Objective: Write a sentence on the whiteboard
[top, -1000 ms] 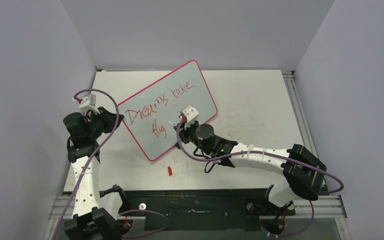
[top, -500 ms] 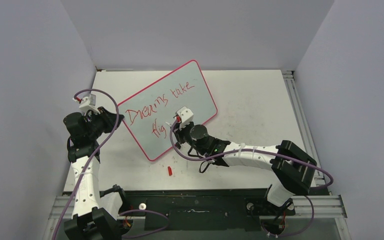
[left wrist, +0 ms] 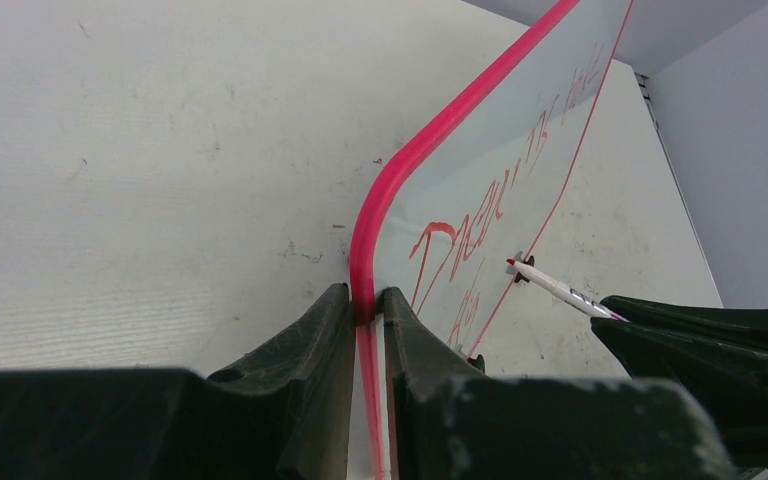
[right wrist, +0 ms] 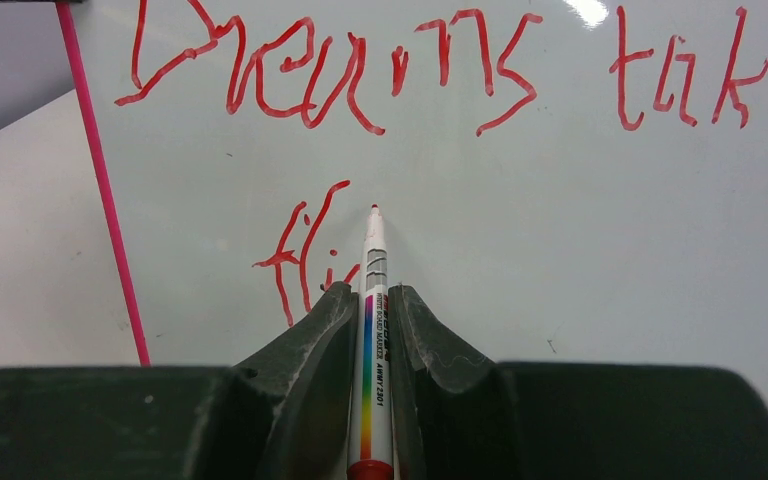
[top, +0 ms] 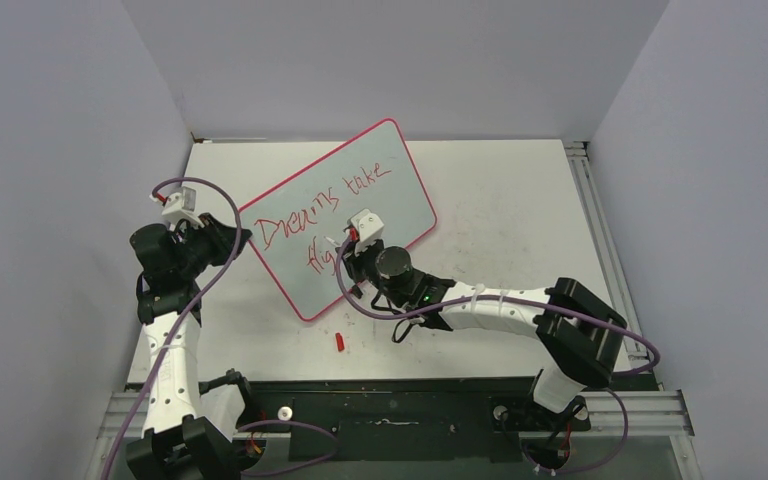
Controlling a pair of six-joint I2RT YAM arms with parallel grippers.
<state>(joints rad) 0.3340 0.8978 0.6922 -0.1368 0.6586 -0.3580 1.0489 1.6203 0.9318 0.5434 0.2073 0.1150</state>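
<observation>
The whiteboard (top: 390,180) has a pale glossy face and a red-pink rim. It stands tilted on the table and reads "Dreams take" with "flig" below, in red. My left gripper (top: 232,237) is shut on its left rim; in the left wrist view both fingers (left wrist: 365,305) pinch the rim (left wrist: 415,150). My right gripper (top: 345,250) is shut on a white marker (right wrist: 372,350) with a rainbow stripe. Its red tip (right wrist: 374,208) is at the board just right of "flig". The marker also shows in the left wrist view (left wrist: 555,285).
A red marker cap (top: 340,342) lies on the white table (top: 520,210) near the front edge, below the board. Grey walls close in the table on three sides. A metal rail (top: 590,200) runs along the right edge.
My right gripper has moved left along the board's second line with the marker. The board has shifted slightly. The left gripper still holds the rim.
</observation>
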